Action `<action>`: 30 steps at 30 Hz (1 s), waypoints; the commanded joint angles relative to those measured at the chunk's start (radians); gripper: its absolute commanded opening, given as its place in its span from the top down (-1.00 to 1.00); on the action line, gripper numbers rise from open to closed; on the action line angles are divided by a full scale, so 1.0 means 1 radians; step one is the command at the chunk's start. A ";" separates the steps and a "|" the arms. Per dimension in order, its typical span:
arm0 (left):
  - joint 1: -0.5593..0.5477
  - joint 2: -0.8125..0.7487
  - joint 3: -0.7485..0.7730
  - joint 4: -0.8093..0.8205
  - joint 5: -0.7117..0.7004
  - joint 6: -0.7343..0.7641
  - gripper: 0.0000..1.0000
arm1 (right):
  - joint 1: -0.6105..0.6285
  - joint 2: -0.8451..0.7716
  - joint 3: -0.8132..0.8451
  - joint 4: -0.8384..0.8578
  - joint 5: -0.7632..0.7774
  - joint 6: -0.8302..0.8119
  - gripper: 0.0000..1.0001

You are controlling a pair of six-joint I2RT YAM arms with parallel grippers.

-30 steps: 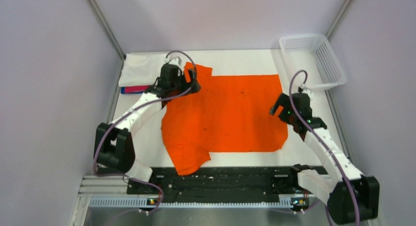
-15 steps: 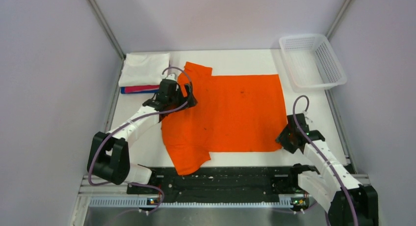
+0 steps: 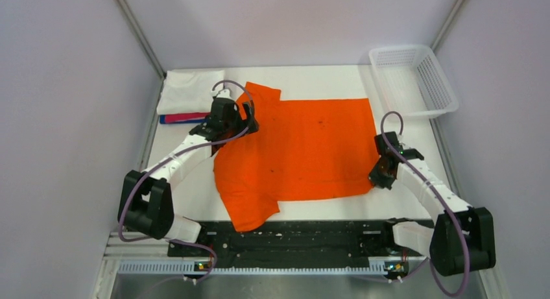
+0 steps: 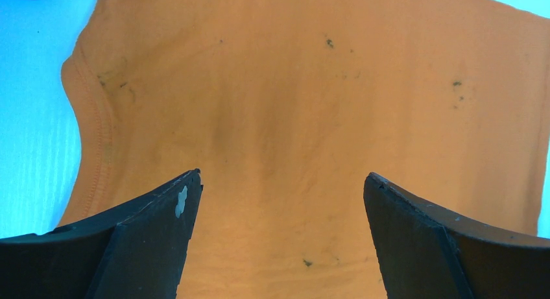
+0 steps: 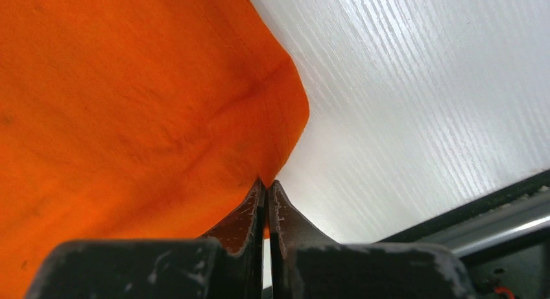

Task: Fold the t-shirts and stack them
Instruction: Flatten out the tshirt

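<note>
An orange t-shirt (image 3: 298, 150) lies spread flat on the white table, neck to the left and hem to the right. My left gripper (image 3: 241, 122) hangs over its far-left part near the collar; in the left wrist view it (image 4: 282, 176) stands open, with the orange cloth (image 4: 292, 85) bare between the two fingers (image 4: 155, 234). At the near right, my right gripper (image 3: 379, 178) is shut on the shirt's hem corner; in the right wrist view it (image 5: 266, 182) pinches the orange corner (image 5: 272, 117). Folded t-shirts sit at the far left: a white one (image 3: 188, 91) over pink-red and blue ones (image 3: 178, 118).
A white mesh basket (image 3: 415, 82) stands at the far right corner. A black rail (image 3: 292, 237) runs along the table's near edge between the arm bases. Grey walls close in both sides.
My right gripper swung from the shirt's right edge down to its near-right corner and shut on it. The left gripper shifted a little near the collar and stayed open.
</note>
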 commanded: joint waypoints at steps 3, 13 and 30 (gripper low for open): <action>0.009 0.032 0.033 0.026 -0.022 0.022 -0.98 | 0.076 0.197 0.202 -0.205 0.122 -0.026 0.97; 0.033 0.041 0.027 0.015 -0.035 0.029 -0.98 | 0.115 0.450 0.267 -0.399 0.293 0.020 0.38; 0.038 0.122 0.026 -0.016 0.018 -0.043 -0.98 | 0.109 0.088 0.160 0.231 -0.080 -0.206 -0.98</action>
